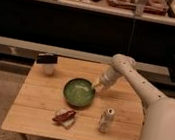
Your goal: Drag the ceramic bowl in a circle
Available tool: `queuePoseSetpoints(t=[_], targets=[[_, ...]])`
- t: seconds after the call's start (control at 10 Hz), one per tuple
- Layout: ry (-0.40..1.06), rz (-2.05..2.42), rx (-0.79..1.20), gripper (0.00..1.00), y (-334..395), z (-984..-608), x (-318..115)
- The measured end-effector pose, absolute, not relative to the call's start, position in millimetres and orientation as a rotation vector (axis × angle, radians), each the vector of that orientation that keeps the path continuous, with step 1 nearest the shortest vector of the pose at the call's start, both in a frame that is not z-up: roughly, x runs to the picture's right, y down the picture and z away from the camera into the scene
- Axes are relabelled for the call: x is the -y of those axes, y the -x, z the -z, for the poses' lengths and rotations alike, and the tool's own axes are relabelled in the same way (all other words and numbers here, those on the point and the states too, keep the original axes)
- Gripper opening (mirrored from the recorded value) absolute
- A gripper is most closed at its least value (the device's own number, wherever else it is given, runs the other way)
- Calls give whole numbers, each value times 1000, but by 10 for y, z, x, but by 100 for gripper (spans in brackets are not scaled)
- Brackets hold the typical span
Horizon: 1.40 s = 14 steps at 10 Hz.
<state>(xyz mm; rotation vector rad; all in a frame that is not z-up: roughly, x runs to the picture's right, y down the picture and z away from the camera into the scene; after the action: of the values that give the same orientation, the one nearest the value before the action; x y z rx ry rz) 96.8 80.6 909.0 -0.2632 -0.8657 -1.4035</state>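
The ceramic bowl (79, 93), round, shallow and glossy green with a darker rim, sits near the middle of the wooden table (33, 110). My gripper (97, 85) comes down from the right on a white arm and meets the bowl's upper right rim. The fingertips are visible there, but I cannot say whether the rim is held.
A small white cup with a black top (47, 63) stands at the table's back left. A red packet (65, 116) lies just in front of the bowl. A small pale can (105, 119) stands at the front right. Dark shelving runs behind the table.
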Motion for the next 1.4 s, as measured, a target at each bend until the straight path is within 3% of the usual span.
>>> queuePoseSetpoints(t=[0.3, 0.5, 1.0, 1.4], targets=[[233, 1422, 908, 54, -793, -9100, -847], [232, 1437, 919, 48, -796, -9133, -903], [187, 1504, 888, 1, -736, -9099, -732], [211, 1538, 791, 0, -1030, -9130, -470]])
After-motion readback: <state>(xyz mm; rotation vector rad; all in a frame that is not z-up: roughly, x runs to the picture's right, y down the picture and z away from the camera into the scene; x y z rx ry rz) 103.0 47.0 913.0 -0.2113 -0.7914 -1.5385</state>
